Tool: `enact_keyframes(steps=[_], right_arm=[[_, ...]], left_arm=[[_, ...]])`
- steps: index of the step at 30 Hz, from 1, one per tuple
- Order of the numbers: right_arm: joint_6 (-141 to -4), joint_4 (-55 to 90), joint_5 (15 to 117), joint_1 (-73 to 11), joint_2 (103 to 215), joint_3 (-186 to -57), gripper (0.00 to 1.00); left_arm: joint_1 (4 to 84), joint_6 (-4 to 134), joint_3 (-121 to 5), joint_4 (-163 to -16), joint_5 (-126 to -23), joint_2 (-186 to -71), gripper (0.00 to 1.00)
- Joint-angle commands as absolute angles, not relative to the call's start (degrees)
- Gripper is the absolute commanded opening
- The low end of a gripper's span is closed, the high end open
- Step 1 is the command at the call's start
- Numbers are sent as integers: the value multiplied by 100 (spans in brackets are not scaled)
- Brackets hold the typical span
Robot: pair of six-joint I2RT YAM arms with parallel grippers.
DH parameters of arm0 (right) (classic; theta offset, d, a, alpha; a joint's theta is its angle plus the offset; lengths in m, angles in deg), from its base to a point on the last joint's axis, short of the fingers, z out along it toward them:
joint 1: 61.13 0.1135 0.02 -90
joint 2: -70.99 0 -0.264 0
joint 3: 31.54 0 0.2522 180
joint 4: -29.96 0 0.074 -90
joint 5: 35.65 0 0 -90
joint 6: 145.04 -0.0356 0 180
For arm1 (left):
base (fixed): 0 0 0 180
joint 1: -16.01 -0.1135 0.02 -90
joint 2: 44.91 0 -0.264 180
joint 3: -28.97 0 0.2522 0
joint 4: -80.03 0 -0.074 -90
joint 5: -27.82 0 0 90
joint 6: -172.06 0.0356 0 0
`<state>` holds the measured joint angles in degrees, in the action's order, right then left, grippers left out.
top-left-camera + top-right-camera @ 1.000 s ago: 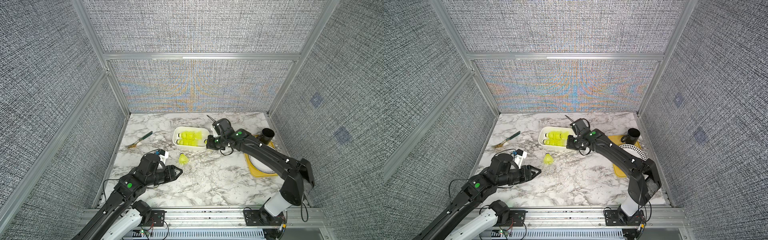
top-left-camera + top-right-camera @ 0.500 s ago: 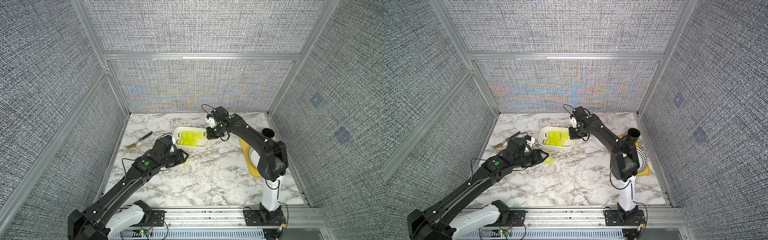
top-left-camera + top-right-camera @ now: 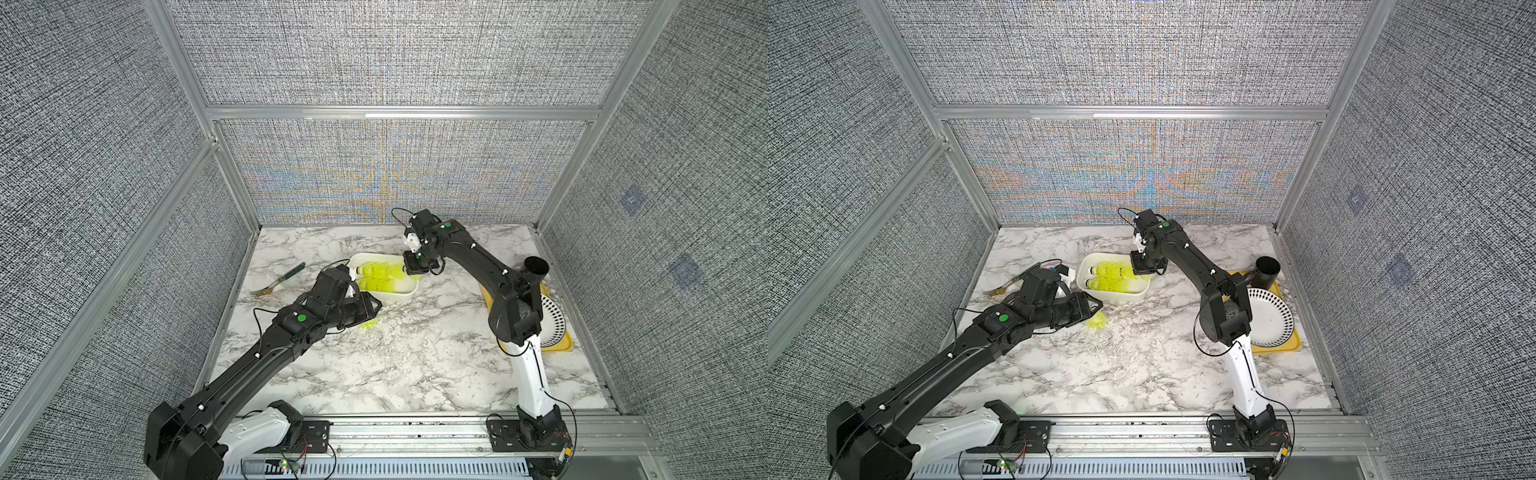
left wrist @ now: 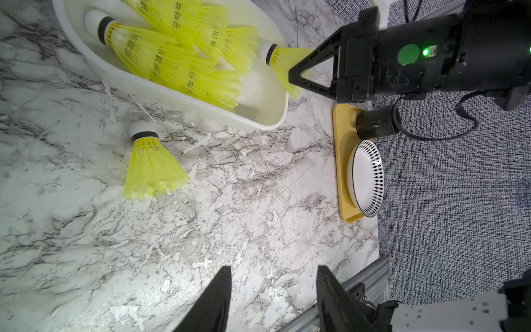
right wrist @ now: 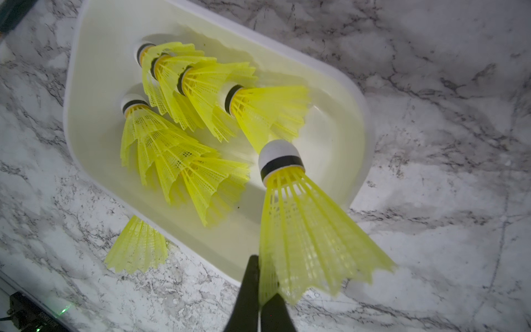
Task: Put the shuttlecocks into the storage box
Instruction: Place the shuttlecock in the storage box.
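The left tool [image 4: 272, 270] stands with its jaws apart and empty, near the loose shuttlecock [image 4: 149, 166] that lies on the counter [image 4: 258, 230] just beside the storage box [image 4: 186, 103]. Farther, the right tool [image 5: 260, 284] is clamped on the skirt edge of the held shuttlecock [image 5: 301, 218], above the box's end. Released there, it may hit the rim and fall outside.

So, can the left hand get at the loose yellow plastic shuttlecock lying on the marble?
Probably yes: the open left hand hovers close to the loose yellow plastic shuttlecock, with nothing between them.
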<state>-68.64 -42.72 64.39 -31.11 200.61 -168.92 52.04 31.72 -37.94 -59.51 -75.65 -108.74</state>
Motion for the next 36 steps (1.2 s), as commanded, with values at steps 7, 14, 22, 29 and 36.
enact_keyframes(steps=[7,14,22,29,36], right_arm=[[-7002,-4597,6287,-3055,20360,-17236,0],[-7051,-4807,6330,-3055,20794,-17936,0],[-6921,-4612,6596,-3063,20840,-17932,0],[-6806,-4308,6992,-3123,20902,-17898,0],[-6696,-4005,7352,-3272,20988,-17873,0]], left_arm=[[5204,3337,-3886,-6093,-7606,-10939,51],[5198,3357,-3880,-6012,-7593,-10825,51],[5197,3337,-3824,-5952,-7555,-10730,51],[5200,3338,-3842,-5957,-7554,-10768,51],[5196,3384,-3825,-5923,-7554,-10815,51]])
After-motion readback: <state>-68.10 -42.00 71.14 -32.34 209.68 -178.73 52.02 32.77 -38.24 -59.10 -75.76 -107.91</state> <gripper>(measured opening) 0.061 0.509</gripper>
